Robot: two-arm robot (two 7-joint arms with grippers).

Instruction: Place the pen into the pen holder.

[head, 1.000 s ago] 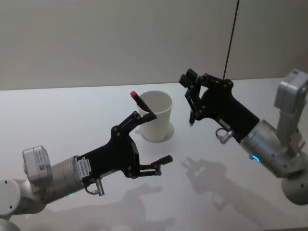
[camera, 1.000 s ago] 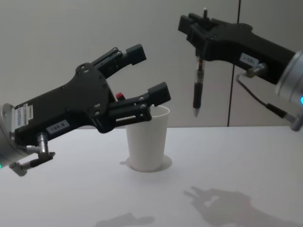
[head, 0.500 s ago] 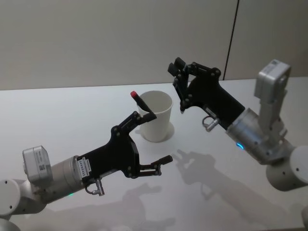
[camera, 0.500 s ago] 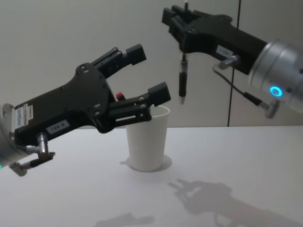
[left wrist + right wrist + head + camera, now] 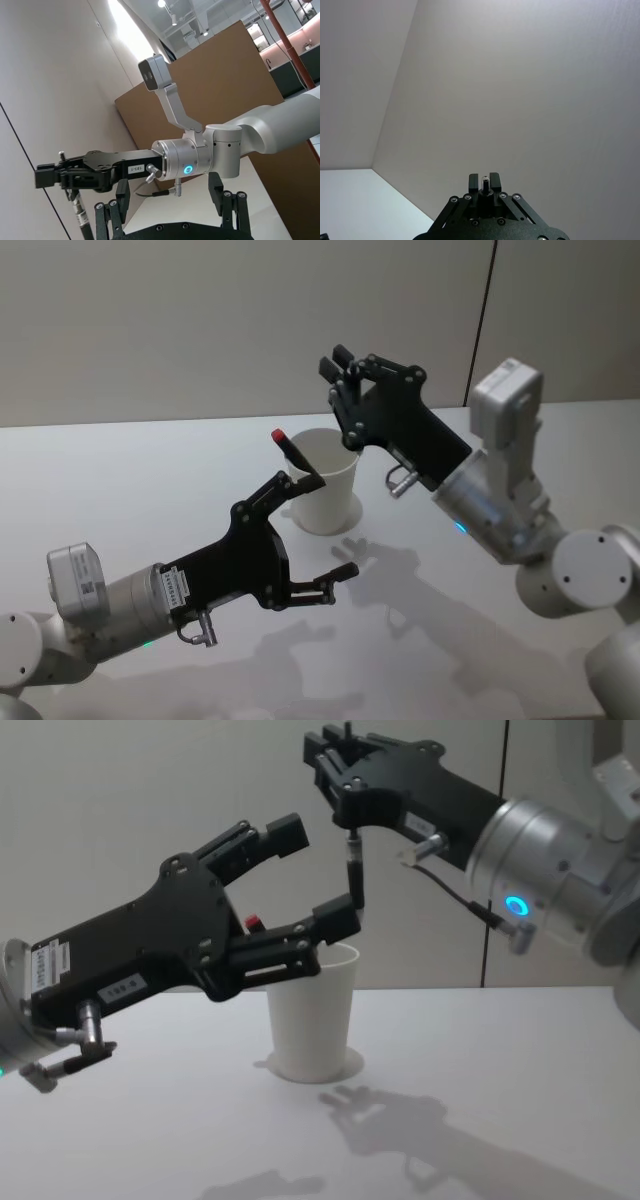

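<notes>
The pen holder (image 5: 325, 490) (image 5: 312, 1020), a white paper cup, stands upright on the table, and a red-capped pen (image 5: 284, 444) (image 5: 253, 924) leans out of its left side. My right gripper (image 5: 340, 372) (image 5: 335, 758) is shut on a dark pen (image 5: 353, 870) (image 5: 80, 220), which hangs upright with its tip just above the cup's right rim. The pen's top end (image 5: 484, 179) pokes up between the fingers. My left gripper (image 5: 328, 525) (image 5: 310, 875) hovers open and empty in front of the cup, on its left.
The white table (image 5: 150, 470) runs back to a plain wall. A dark vertical seam (image 5: 482, 330) marks the wall behind the right arm. Shadows of both arms lie on the table in front of the cup.
My right gripper has carried the dark pen leftward, from the right of the cup to above its rim. The left arm has not moved.
</notes>
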